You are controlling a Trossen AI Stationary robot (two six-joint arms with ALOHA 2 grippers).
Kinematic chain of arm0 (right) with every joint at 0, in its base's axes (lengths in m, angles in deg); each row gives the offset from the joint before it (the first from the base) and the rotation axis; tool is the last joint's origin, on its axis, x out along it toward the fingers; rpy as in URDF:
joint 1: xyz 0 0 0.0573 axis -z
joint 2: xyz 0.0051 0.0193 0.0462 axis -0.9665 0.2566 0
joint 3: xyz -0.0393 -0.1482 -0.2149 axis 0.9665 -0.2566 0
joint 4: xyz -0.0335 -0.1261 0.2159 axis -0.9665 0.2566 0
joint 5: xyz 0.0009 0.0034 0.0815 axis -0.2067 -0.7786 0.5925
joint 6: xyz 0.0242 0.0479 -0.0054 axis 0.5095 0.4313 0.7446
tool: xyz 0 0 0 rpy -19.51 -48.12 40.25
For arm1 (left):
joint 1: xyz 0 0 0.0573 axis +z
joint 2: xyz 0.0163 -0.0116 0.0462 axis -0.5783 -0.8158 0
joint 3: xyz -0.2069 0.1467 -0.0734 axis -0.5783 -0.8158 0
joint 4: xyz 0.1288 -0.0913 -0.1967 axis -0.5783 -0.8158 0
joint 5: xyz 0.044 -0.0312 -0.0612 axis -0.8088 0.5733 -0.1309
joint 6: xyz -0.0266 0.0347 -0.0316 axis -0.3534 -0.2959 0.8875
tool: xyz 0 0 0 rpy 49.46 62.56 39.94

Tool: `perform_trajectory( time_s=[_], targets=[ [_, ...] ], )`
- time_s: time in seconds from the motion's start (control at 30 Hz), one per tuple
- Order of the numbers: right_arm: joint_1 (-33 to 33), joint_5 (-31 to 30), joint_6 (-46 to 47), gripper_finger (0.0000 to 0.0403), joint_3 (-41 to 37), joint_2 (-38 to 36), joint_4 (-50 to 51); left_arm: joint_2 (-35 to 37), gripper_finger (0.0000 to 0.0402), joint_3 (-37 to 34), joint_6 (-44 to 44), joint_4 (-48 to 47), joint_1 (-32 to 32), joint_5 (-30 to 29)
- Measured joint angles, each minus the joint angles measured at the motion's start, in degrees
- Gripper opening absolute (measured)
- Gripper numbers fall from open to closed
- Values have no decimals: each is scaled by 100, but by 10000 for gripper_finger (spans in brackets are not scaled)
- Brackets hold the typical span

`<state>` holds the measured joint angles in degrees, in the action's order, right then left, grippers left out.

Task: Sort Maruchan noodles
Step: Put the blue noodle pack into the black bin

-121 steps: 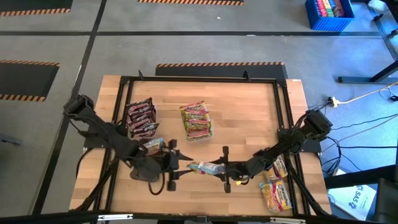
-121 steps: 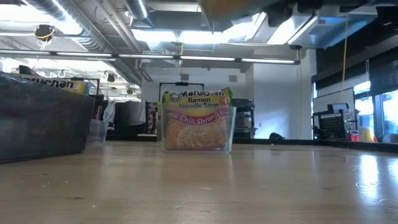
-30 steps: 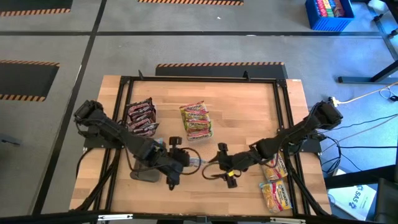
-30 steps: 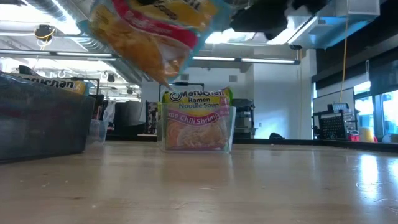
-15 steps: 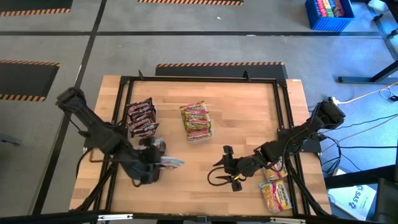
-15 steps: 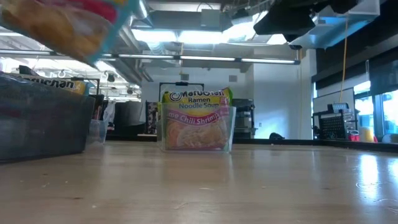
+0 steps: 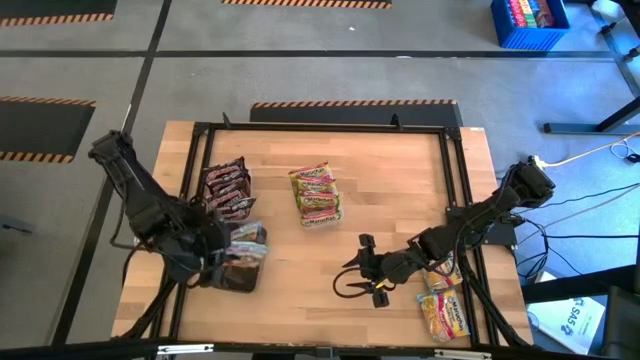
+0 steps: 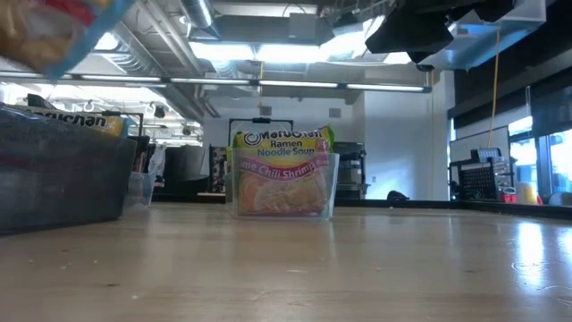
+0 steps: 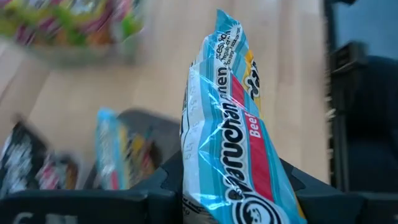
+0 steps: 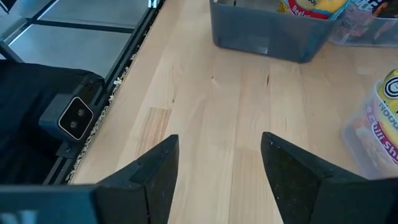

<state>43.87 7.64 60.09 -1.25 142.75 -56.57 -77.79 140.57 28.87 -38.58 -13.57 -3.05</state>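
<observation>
My left gripper (image 7: 226,252) is shut on a light-blue and yellow Maruchan beef packet (image 9: 227,137), held in the air over the dark grey tray (image 7: 240,275) near the table's left front; the low view shows this packet at its upper left (image 8: 45,31). Another blue packet (image 9: 115,155) stands in that tray. My right gripper (image 7: 358,276) hangs open over bare wood right of centre, nothing between its fingers (image 10: 155,177). Maroon packets (image 7: 227,190) and lime-chili-shrimp packets (image 7: 316,195) fill two clear trays farther back. My left gripper pinches the packet's near end (image 9: 208,196) between its two fingers (image 9: 165,183), which lie across its flat faces. They slant down from the table's left. The packet sticks out beyond the fingertips, lifted clear above the grey tray.
A loose heap of yellow-orange packets (image 7: 445,300) lies at the table's right front edge beside the right arm. A black frame (image 7: 330,128) runs around the tabletop. Bare wood lies between the two grippers and along the far right.
My left gripper has swung from the table's middle toward its left edge and rolled, carrying the packet away from my right gripper to above the grey tray. The packet has stayed clear of the table throughout.
</observation>
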Motion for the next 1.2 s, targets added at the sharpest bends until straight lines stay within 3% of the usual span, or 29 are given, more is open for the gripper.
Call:
perform_trajectory(
  time_s=[0.2, 0.4, 1.2],
  targets=[
    [4, -54, -4, 209, 0, 0, -1, 12, 117, 0, 922, -612, -99, -4],
    [9, -61, -4, 209, 0, 179, -51, -286, 117, -285, 909, -516, -252, -532],
    [17, -105, 4, 209, 0, 472, -178, -323, 121, -3046, 1578, 2763, -376, -1761]
  ],
)
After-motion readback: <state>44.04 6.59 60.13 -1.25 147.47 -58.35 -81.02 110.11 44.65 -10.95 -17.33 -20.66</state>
